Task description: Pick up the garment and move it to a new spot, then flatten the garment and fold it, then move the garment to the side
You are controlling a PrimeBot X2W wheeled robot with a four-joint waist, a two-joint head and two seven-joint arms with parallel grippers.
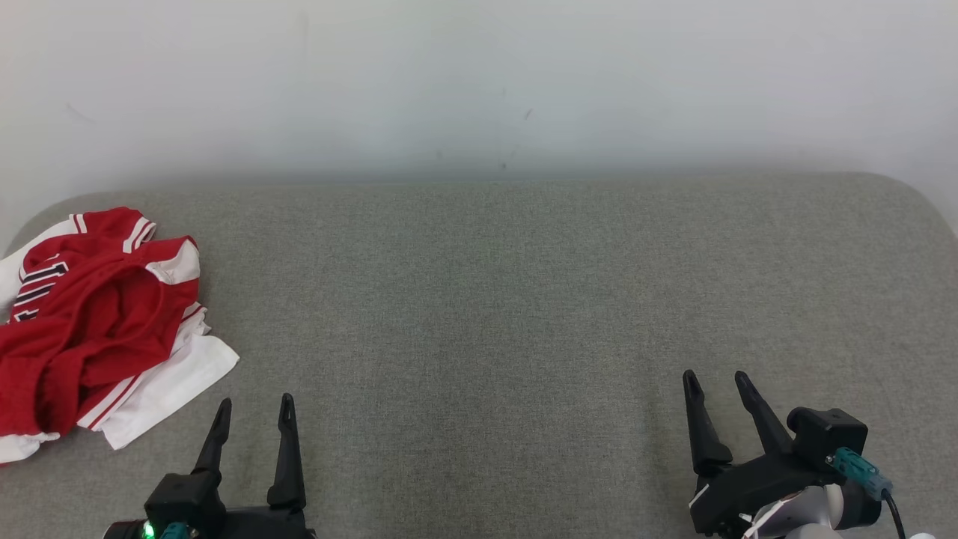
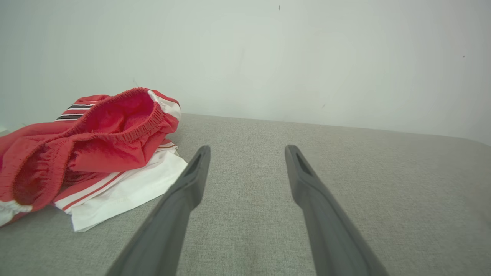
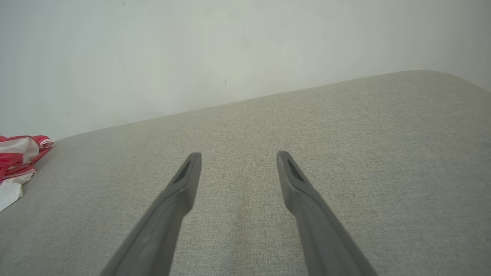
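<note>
Garment (image 1: 97, 322) crumpled at cushion (image 1: 524, 299) left; left gripper (image 1: 254, 408), right gripper (image 1: 718, 382) spread, empty

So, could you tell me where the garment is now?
In the head view the garment lies crumpled far left on the grey surface, just left of the left hand.

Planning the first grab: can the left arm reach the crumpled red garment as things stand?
Probably yes. The left gripper is open, holding nothing, and the red garment lies just to its left on the grey surface, with nothing between them.
</note>
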